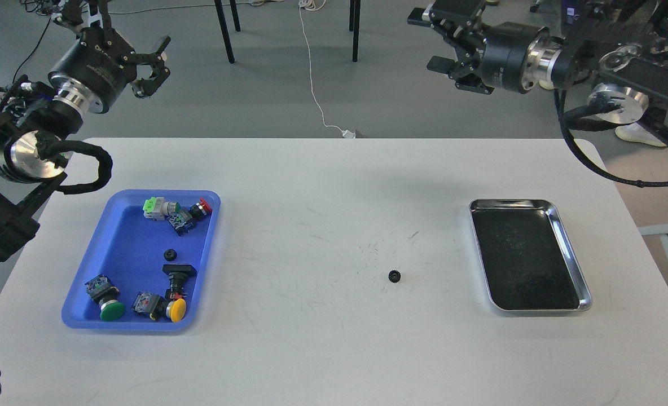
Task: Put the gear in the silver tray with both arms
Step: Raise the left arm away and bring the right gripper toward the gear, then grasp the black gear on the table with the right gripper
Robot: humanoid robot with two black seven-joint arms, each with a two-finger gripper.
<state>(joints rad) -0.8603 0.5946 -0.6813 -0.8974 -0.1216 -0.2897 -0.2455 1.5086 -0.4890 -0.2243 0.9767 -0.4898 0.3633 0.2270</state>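
Small black toothed gear [394, 276] on white table [322, 186], outside shiny rectangular silver tray [585, 293]; placement pending; left gripper [154, 63] and right gripper [431, 40] raised, fingers released, empty.

Left arm [40, 129]: enters from the left edge, raised, silver wrist ring showing, cable hose looped below. Left gripper [154, 66]: fingers spread apart, empty. Right arm [622, 67]: enters from the upper right, held high. Right gripper [433, 40]: fingers parted, empty, pointing left.
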